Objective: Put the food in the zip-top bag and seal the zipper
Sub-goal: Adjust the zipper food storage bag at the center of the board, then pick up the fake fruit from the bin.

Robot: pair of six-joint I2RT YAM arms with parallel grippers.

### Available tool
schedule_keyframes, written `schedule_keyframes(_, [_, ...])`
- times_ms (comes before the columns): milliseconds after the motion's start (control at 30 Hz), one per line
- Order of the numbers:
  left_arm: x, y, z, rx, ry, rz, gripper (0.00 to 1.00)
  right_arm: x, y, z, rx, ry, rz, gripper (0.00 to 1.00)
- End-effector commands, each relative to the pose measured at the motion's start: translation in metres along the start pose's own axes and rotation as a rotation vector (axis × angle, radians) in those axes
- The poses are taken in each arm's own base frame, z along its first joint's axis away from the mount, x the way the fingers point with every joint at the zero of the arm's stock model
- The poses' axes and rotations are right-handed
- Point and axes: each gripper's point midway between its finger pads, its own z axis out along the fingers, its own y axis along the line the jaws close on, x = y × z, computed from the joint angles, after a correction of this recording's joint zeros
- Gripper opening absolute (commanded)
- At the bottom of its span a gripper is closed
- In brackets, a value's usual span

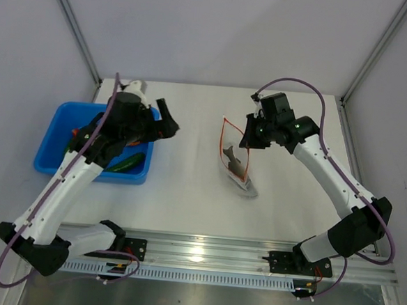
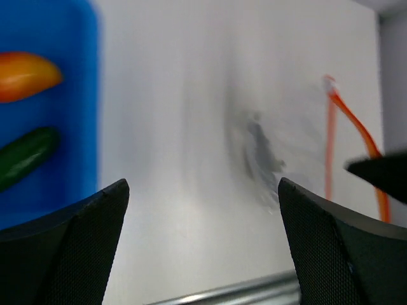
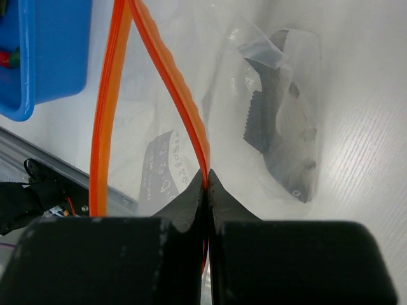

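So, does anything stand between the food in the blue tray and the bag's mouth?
Nothing visible does. Between the tray and the zip-top bag is bare table, under the open left end effector; the right end effector pinches the zipper, mouth open.

Your blue plastic tray (image 1: 52, 140) sits on the white table's (image 1: 186, 200) left, a slim green toy cucumber (image 1: 127, 163) and yellow-orange toy mango (image 2: 25, 75) inside. Well to its right lies the clear crinkly zip-top bag (image 1: 235, 165), mouth edge in the right gripper (image 3: 206, 181).

Bright even overhead light; soft shadows; left wrist view blurred; others sharp.
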Motion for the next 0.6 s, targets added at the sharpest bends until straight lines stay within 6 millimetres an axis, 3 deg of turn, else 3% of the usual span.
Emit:
schedule_keyframes(0, [0.007, 0.108, 0.001, -0.387, -0.05, -0.182, 0.99, 0.003, -0.001, 0.012, -0.027, 0.022, -0.002, 0.0])
schedule_keyframes(67, [0.001, 0.13, -0.004, -0.425, -0.117, -0.265, 1.0, 0.007, 0.0, 0.012, -0.041, 0.029, 0.006, 0.0])
schedule_keyframes(100, [0.016, 0.151, 0.006, -0.467, -0.118, -0.29, 1.0, 0.012, -0.001, 0.014, -0.039, 0.043, 0.013, 0.0])
schedule_keyframes(133, [0.01, 0.171, 0.004, -0.513, -0.171, -0.323, 1.0, 0.015, -0.002, 0.015, -0.038, 0.053, 0.027, 0.0])
schedule_keyframes(167, [0.003, 0.178, 0.001, -0.516, -0.225, -0.338, 0.99, 0.019, 0.0, 0.014, -0.054, 0.06, 0.031, 0.0])
schedule_keyframes(200, [0.01, 0.192, 0.01, -0.536, -0.241, -0.354, 1.0, 0.025, -0.002, 0.017, -0.057, 0.077, 0.039, 0.0])
schedule_keyframes(300, [0.007, 0.234, 0.008, -0.635, -0.293, -0.5, 0.99, 0.036, -0.002, 0.018, -0.07, 0.11, 0.039, 0.0])
schedule_keyframes(567, [0.012, 0.285, 0.027, -0.856, -0.271, -0.62, 0.87, 0.039, -0.015, 0.014, -0.047, 0.121, 0.022, 0.0])
